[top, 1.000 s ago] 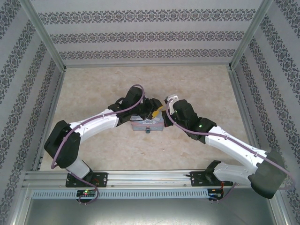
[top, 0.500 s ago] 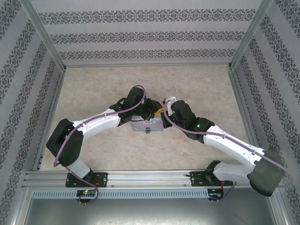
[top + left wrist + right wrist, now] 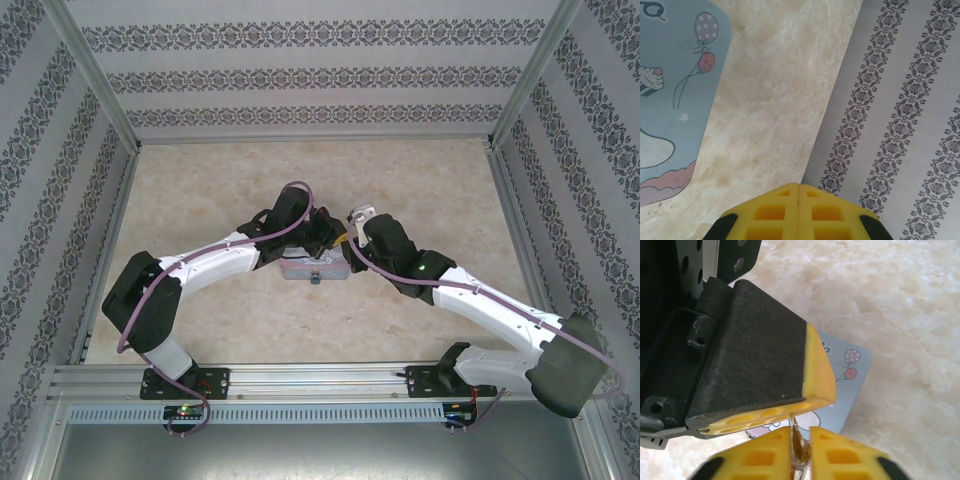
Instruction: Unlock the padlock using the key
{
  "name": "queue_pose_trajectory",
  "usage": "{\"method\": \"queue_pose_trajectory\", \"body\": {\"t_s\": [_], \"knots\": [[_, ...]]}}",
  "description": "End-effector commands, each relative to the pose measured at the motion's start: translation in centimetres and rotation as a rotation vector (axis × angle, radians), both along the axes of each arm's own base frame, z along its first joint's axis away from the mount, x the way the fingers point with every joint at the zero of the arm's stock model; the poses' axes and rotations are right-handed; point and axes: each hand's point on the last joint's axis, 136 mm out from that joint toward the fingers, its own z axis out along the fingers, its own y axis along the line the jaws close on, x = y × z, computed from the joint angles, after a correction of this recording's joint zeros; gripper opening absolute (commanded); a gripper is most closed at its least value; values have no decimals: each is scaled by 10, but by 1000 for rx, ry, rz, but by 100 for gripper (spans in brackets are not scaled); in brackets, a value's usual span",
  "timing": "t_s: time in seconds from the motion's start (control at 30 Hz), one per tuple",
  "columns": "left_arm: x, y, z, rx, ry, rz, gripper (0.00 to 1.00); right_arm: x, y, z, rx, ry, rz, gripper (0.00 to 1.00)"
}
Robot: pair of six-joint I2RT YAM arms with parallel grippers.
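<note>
Both grippers meet just above the pale blue cartoon tin [image 3: 300,268]. The tiny blue padlock [image 3: 315,279] hangs at the tin's near edge. In the right wrist view the thin metallic key [image 3: 799,442] stands between my right gripper's [image 3: 800,432] yellow fingers, which are slightly parted. The key's tip runs up into the shut tips of my left gripper [image 3: 812,406], which cross above. In the left wrist view the left gripper [image 3: 798,186] has its yellow tips pressed together, and the key is hidden there.
The tin [image 3: 670,100] lies mid-table on the marbled surface [image 3: 200,190]. Patterned walls [image 3: 320,75] and metal frame posts [image 3: 95,80] enclose the table on three sides. The arm bases sit along the near rail [image 3: 320,378].
My left gripper has closed fully at the key's tip. My right gripper's fingers, shut before, have parted a little. Both arms have barely shifted.
</note>
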Motion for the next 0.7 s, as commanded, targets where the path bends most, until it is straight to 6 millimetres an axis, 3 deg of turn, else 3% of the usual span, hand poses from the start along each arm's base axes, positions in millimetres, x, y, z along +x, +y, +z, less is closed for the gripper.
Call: {"method": "queue_pose_trajectory", "body": {"t_s": [0.0,0.13,0.23,0.33,0.53,0.67], "knots": [[8,-3,9,17,-105,-25,0,3,-14,27,90,-24,-51,29],[15,5,22,69,-220,-50,0,5,-37,39,198,7,-114,60],[18,12,31,130,-314,-76,0,8,-49,48,296,36,-155,96],[22,17,42,159,-419,-90,0,13,-53,53,423,100,-193,98],[32,23,69,110,-639,-61,0,26,-42,58,739,265,-173,98],[38,29,79,71,-717,-9,0,33,-32,61,862,331,-164,91]]}}
